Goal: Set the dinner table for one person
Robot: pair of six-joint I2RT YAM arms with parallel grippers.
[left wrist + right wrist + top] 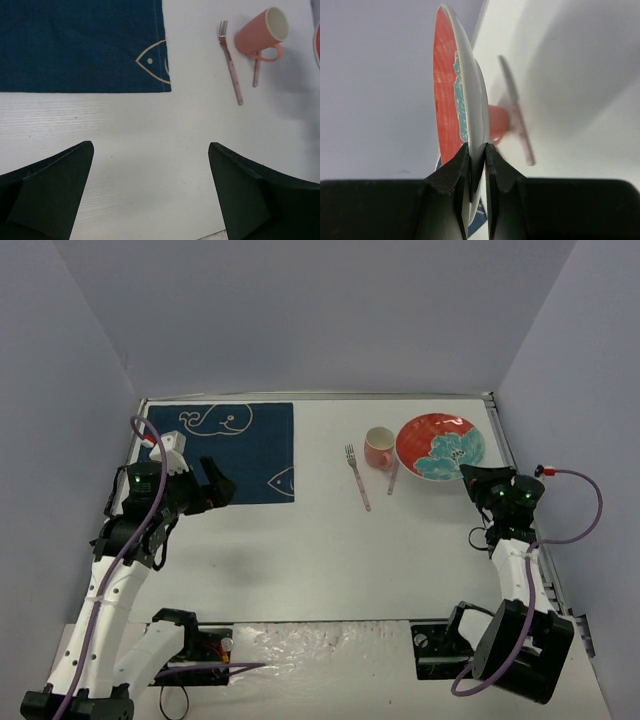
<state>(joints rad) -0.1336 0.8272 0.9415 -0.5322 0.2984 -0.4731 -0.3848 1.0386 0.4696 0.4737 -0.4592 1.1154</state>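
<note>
The large plain white rectangular dinner table with a thin metal edge [330,560] spreads out from the arm bases, and everything on it lies on its far half. The right gripper [477,147] is clenched on the near rim of a round red plate with a teal flower [438,443], which is held up, tilted, above the far right of the table. Just left of the plate stands a pink mug [379,448]. A thin pink-handled utensil [393,478] lies between the two, its head hidden by the mug. A metal fork with a pink handle [357,478] lies just left of the mug, tines pointing away. These three things lie between the plate and the dark blue cloth placemat with white whale outlines [240,455], spread at the far left. The left gripper [151,146] hangs over bare tabletop near the placemat's near right corner, jaws spread wide and grasping nothing.
</note>
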